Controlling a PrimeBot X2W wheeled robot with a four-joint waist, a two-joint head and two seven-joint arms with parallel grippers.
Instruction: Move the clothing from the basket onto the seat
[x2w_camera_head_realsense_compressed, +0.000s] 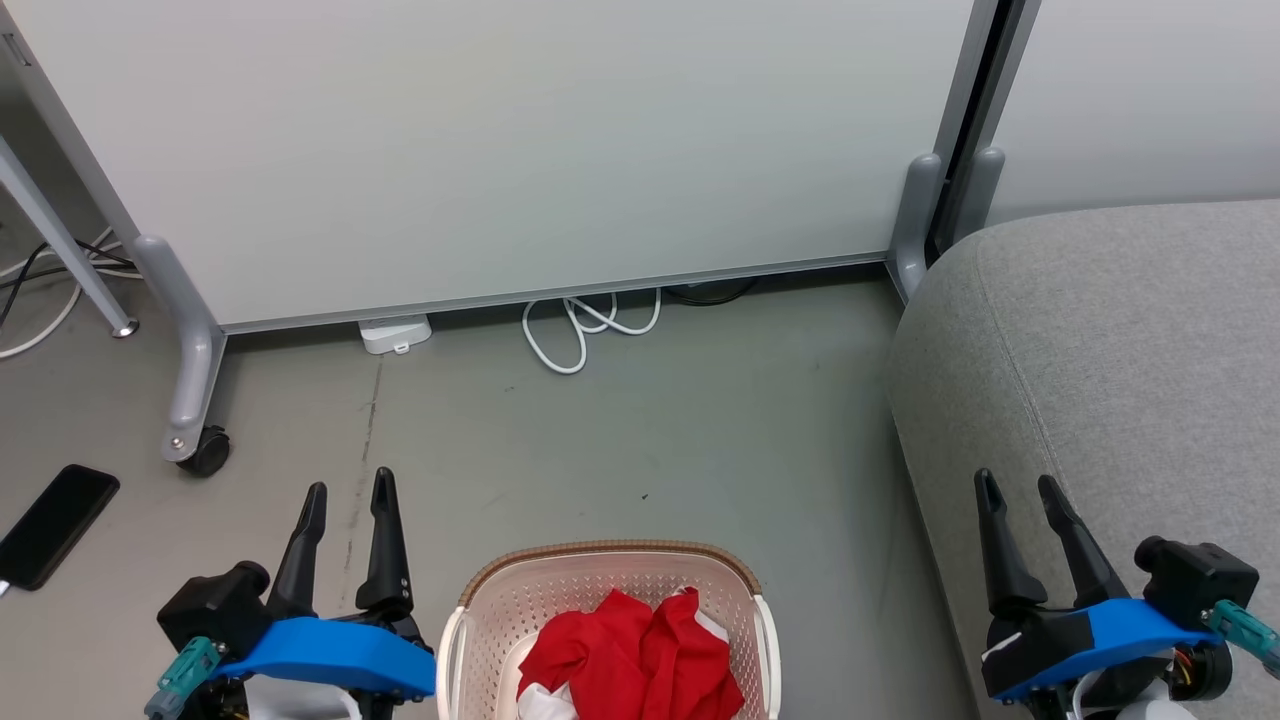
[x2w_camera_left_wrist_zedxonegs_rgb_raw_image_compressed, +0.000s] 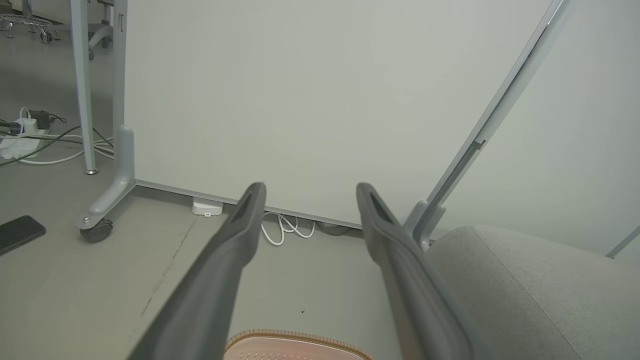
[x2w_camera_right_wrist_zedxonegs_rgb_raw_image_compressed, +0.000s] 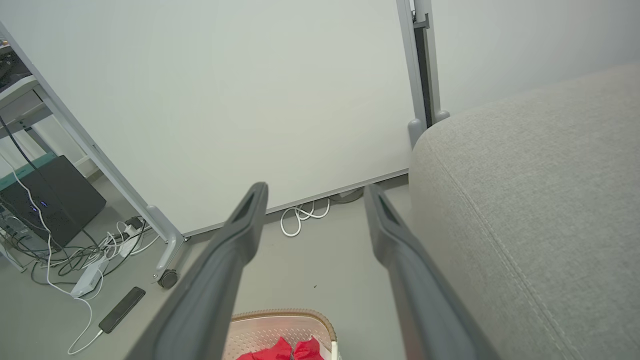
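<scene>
Red clothing with white parts lies bunched in the cream basket on the floor at the bottom centre of the head view; the right wrist view catches the clothing and the basket too. The grey seat fills the right side. My left gripper hovers open left of the basket, nothing between its fingers. My right gripper is open over the seat's front edge, also empty. In the left wrist view the basket rim shows below the open left gripper, with the seat at right.
A white wheeled partition stands behind the floor area, its caster at left. A white cable and a small white box lie at its base. A black phone rests on the floor at far left.
</scene>
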